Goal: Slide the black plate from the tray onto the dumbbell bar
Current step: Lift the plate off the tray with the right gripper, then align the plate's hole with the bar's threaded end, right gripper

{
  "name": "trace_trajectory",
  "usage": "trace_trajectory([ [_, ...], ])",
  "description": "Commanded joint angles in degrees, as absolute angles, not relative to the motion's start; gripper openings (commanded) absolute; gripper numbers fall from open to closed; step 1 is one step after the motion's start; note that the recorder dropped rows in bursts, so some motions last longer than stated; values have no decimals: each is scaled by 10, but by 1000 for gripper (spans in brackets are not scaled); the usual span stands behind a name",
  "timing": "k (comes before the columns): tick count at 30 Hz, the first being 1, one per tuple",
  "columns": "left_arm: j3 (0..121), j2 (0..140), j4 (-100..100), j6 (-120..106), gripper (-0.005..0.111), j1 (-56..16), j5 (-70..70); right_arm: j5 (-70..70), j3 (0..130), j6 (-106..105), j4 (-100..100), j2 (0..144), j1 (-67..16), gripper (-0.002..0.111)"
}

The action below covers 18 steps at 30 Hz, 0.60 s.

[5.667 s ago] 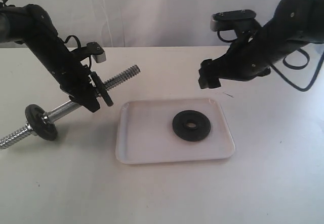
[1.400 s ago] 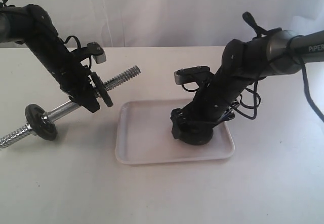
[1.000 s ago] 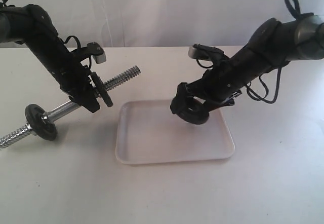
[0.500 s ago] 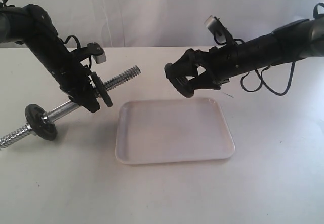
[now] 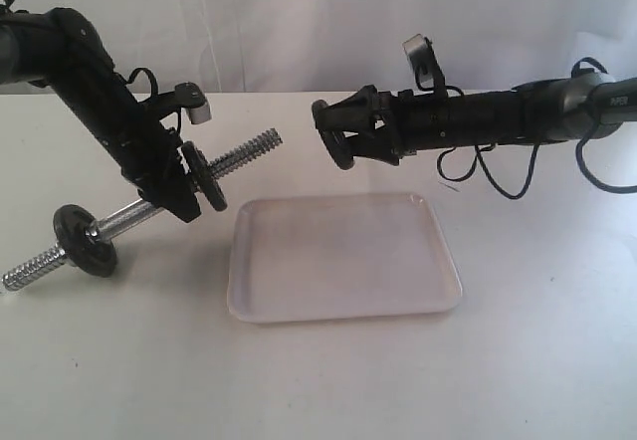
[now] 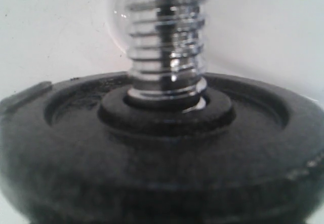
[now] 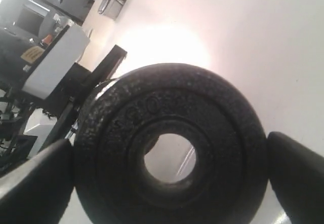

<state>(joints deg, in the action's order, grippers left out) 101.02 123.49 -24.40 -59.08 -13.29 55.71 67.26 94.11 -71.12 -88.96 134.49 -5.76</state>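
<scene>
The black plate (image 5: 332,135) hangs in the air, turned on edge, with my right gripper (image 5: 340,133) shut on its rim. In the right wrist view the plate (image 7: 217,122) fills the space between both fingers (image 7: 35,183), its centre hole open. It faces the free threaded end of the dumbbell bar (image 5: 249,151), a short gap to its right. My left gripper (image 5: 179,186) holds the bar tilted, its far end resting low at the left. The left wrist view shows the bar's thread (image 6: 164,41) rising from a second black disc (image 6: 152,153) that hides the jaws. The tray (image 5: 343,256) lies empty.
A second disc (image 5: 202,176) sits on the bar next to my left gripper. A third disc (image 5: 85,241) sits lower down the bar near its left end. The right arm's cables (image 5: 498,166) hang above the table behind the tray.
My right gripper shut on the black plate in the tray, lifted it, turned it on edge and carried it left toward the bar's threaded end. The left arm barely moved.
</scene>
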Motion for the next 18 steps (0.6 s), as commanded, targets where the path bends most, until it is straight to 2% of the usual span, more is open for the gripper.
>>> trace_trajectory([
  [1,1016,1194,-317,-599,0,-133,586,700,955,-718,-987,1348,-59,0],
  [18,1016,1193,-321,-616,0,-133,613,700,955,-581,-987,1348,-90,0],
])
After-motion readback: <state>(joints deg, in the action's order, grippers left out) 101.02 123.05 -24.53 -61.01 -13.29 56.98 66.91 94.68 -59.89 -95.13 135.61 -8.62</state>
